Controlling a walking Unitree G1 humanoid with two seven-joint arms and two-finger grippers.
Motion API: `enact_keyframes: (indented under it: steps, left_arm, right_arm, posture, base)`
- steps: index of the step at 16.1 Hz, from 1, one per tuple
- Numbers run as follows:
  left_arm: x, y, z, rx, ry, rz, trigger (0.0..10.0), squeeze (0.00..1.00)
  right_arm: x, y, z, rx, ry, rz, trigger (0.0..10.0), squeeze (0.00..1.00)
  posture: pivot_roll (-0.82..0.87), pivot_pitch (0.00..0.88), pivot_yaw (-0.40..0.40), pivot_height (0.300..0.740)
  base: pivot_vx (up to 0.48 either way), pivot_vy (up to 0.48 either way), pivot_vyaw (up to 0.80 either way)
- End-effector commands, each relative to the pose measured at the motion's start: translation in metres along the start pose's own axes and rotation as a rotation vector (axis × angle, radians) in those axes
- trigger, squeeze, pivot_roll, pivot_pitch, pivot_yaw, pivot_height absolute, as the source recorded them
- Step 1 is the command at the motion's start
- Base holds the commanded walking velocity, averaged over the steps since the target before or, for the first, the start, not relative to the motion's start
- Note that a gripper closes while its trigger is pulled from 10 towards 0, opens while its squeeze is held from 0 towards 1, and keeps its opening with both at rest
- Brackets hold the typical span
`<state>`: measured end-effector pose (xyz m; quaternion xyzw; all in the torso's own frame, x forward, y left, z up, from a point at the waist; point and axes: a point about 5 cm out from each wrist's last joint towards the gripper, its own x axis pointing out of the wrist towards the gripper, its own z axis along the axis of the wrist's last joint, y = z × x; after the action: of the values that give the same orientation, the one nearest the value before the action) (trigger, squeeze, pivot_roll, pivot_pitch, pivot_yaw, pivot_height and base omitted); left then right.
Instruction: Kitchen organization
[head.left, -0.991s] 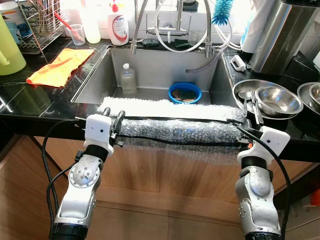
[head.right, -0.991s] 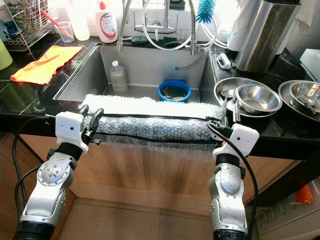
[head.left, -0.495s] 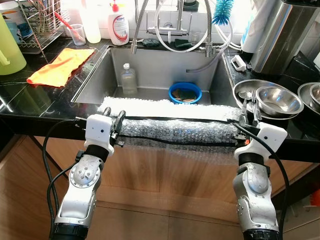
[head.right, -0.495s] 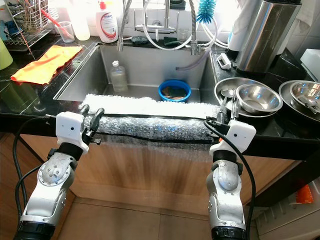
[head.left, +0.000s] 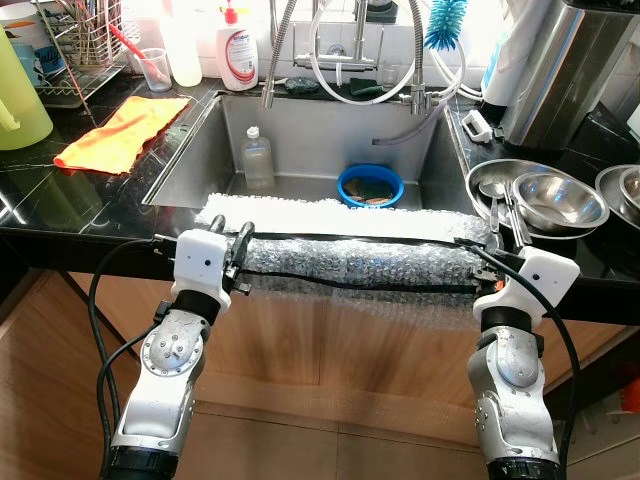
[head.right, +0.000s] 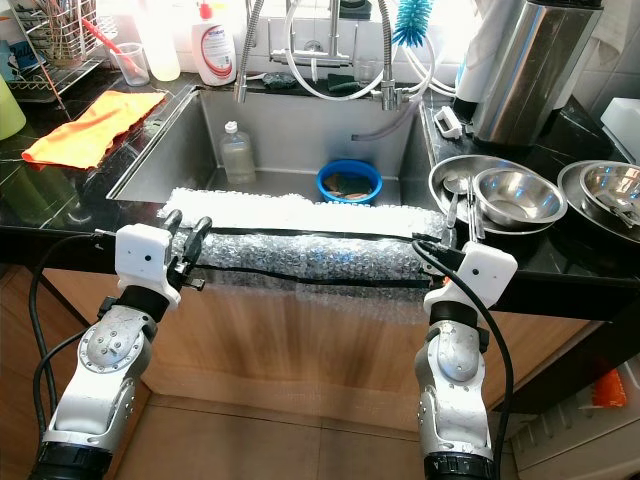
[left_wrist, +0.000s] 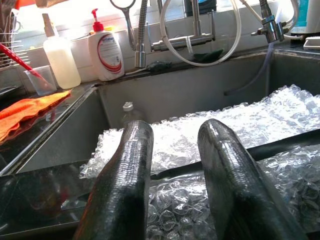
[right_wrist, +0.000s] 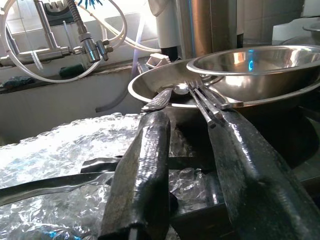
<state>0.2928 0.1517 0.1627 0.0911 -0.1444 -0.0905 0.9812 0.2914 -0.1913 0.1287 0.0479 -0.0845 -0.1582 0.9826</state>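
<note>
Bubble wrap lies draped over the front edge of the steel sink, one part inside the basin and one hanging down the cabinet front. The left gripper rests at its left end, fingers spread apart over the wrap, clasping nothing. The right gripper sits at the right end, fingers likewise parted, beside the metal bowls on the black tabletop.

Home kitchen. Steel sink set in black counter, faucet hoses at far side, dish soap bottle far left, steel bowls right, dish rack far left.
</note>
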Motion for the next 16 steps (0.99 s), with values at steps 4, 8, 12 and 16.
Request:
enact_keyframes:
  steps: [4, 8, 12, 16]
  left_arm:
    - [-0.0010, -0.0015, -0.0022, 0.018, 0.007, -0.012, 10.0, 0.00]
    - [-0.0015, -0.0021, -0.0022, 0.026, 0.007, -0.016, 10.0, 0.00]
    - [-0.0015, -0.0028, -0.0025, 0.031, 0.008, -0.020, 10.0, 0.00]
    - [-0.0015, -0.0033, -0.0026, 0.033, 0.009, -0.024, 10.0, 0.00]
  right_arm:
    - [0.0034, -0.0035, 0.0027, -0.008, -0.015, -0.027, 10.0, 0.00]
    - [0.0048, -0.0070, 0.0028, 0.040, -0.009, -0.093, 10.0, 0.00]
    - [0.0050, -0.0078, 0.0010, 0.048, 0.001, -0.091, 10.0, 0.00]
    - [0.0059, -0.0032, 0.0000, 0.065, 0.013, -0.064, 7.5, 0.00]
  posture:
    - [-0.01, 0.020, -0.007, 0.740]
    - [-0.01, 0.021, -0.007, 0.740]
    - [-0.01, 0.021, -0.007, 0.740]
    - [-0.01, 0.020, -0.007, 0.740]
  base:
    - [0.000, 0.000, 0.00]
    - [0.000, 0.000, 0.00]
    - [0.000, 0.000, 0.00]
    - [0.000, 0.000, 0.00]
